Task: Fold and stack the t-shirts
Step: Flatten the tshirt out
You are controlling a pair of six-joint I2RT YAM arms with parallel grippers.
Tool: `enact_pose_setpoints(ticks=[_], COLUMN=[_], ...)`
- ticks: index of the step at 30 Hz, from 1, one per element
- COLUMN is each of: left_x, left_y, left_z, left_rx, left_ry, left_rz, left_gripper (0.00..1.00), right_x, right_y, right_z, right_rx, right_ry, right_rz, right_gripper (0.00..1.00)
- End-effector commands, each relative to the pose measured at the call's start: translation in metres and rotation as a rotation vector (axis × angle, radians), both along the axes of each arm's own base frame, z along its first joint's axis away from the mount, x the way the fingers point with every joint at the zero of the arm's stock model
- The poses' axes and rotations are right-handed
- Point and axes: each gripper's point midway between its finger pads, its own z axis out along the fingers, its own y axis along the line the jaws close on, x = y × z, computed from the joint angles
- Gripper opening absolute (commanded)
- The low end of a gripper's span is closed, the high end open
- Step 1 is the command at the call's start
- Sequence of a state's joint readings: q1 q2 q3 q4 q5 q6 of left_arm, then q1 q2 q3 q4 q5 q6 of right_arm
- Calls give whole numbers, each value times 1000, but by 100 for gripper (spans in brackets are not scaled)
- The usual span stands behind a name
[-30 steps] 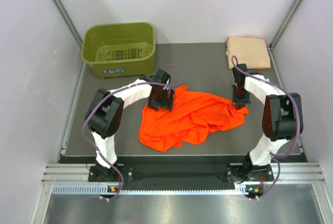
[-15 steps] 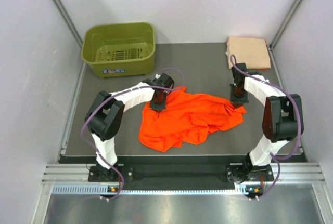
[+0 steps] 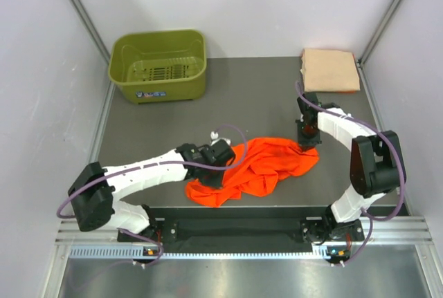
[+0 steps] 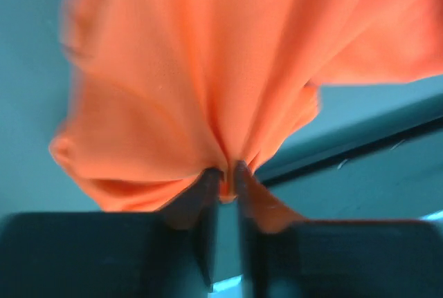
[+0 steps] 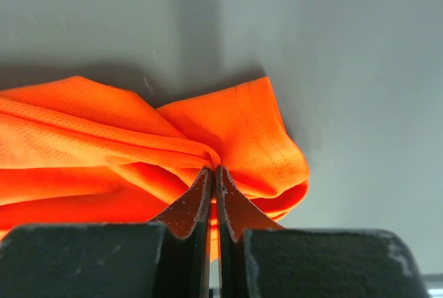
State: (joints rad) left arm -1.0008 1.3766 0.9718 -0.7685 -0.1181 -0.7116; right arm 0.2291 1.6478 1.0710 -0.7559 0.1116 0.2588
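Observation:
The bright orange t-shirt [image 3: 259, 166] lies crumpled on the grey table, bunched toward the front middle. My left gripper [image 3: 216, 166] is shut on the shirt's left part; the left wrist view shows cloth [image 4: 208, 90] pinched between the closed fingers and hanging from them. My right gripper [image 3: 307, 139] is shut on the shirt's right corner; in the right wrist view the hem [image 5: 256, 139] is clamped between the fingers. The pale peach-tan t-shirt [image 3: 331, 70] lies folded flat at the back right corner, apart from both grippers.
An olive-green plastic basket [image 3: 159, 64] stands at the back left, with nothing in it. The table's front edge [image 3: 242, 208] runs just below the orange shirt. White walls close in on both sides.
My left arm has swung forward and up, dragging the shirt's left part toward the front edge. My right gripper has moved slightly left. The shirt is more bunched and narrower.

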Motion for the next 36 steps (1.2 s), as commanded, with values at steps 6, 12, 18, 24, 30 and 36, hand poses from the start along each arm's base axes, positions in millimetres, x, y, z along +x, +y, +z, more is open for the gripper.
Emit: enact_pose_setpoints(ticks=[6,12,18,24,30,36], left_x=[58,134,166,166,160,191], left_y=[18,47,35,-1,-20,3], left_z=[53,50,21,6,-22,-13], left_rx=[-126,-212,-299,-434,-440,-262], left_ry=[-117,-76,89,162,243,114], left_rz=[149,295,254,121,78,135], left_gripper=[88,62,81,84,68,0], right_x=[-15,3,10,11,7,11], right_y=[-3,1,5,7,7,13], right_z=[16,29,29,23,20,22], right_rx=[-3,-2,1,5,12,29], right_ry=[-27,-46,-24,-6,-5,-17], right_rz=[-21,-23,-17,-16,-17,-2], right_gripper=[0,0,0,1,1,1])
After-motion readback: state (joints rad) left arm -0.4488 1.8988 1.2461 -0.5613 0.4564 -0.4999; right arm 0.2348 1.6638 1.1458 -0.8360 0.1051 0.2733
